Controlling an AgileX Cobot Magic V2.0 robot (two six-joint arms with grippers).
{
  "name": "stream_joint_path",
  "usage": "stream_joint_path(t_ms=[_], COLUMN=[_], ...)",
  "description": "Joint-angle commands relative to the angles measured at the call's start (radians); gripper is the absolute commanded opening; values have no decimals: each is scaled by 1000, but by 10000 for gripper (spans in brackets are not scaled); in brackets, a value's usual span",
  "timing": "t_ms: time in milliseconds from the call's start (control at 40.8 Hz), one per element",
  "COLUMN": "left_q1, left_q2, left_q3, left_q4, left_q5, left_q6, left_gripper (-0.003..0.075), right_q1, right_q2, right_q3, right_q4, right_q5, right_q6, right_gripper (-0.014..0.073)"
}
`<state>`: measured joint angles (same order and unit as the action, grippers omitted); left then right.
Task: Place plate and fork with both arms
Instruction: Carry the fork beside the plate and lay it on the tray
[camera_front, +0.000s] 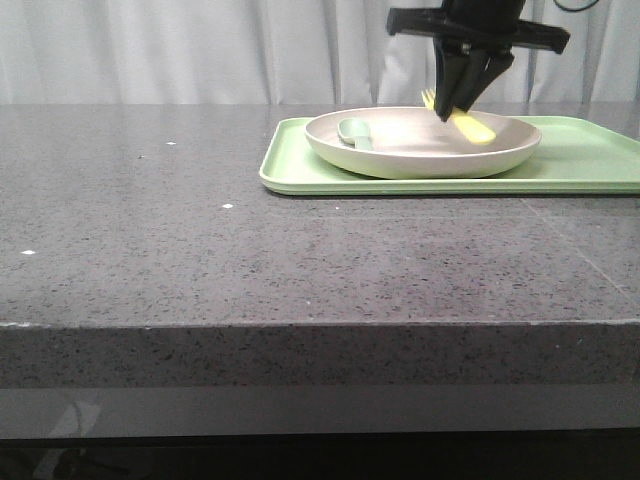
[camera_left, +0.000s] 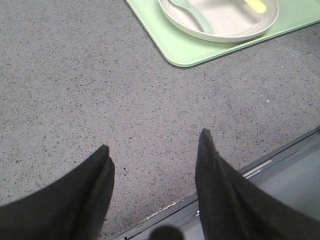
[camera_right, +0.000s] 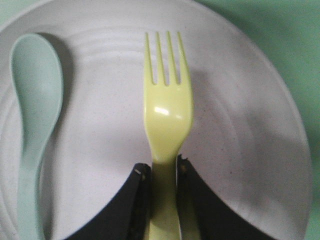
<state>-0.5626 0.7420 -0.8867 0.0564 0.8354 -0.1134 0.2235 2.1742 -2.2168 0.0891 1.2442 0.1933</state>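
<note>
The cream plate (camera_front: 420, 150) sits on the light-green tray (camera_front: 590, 165) at the far right of the table. My right gripper (camera_front: 460, 105) is shut on the handle of the yellow fork (camera_front: 468, 124) and holds it tilted over the plate. In the right wrist view the fork (camera_right: 166, 107) points its tines away from the fingers (camera_right: 137, 200), just above the plate (camera_right: 240, 130). My left gripper (camera_left: 152, 150) is open and empty over the bare table near its front edge; it is out of the front view. The plate (camera_left: 220, 30) and fork handle (camera_left: 256, 5) also show in the left wrist view.
A pale grey-green spoon (camera_front: 354, 133) lies in the plate's left part, also in the right wrist view (camera_right: 32, 115) and the left wrist view (camera_left: 192, 12). The tray (camera_left: 190, 50) lies beyond my left gripper. The grey stone table (camera_front: 200, 220) stretches left; white curtains hang behind.
</note>
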Motion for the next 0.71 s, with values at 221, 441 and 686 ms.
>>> stream_joint_path(t_ms=[221,441,686], left_q1=[-2,-2,-2], left_q2=[-3,-3,-3], left_q3=[-25,-25,-25], left_q4=[-1,-1,-1], left_q5=[-71,-71,-71], left_q6=[0,0,0], left_gripper=[365,365,365], right_q1=[-90,-195,-254], right_q2=[-153,-172,-172], right_q3=[-33,-29,33], right_q4=[-14,-10,-6], right_q5=[98,99,99], right_q6=[-25,-31,-77], right_gripper=[120,120,120])
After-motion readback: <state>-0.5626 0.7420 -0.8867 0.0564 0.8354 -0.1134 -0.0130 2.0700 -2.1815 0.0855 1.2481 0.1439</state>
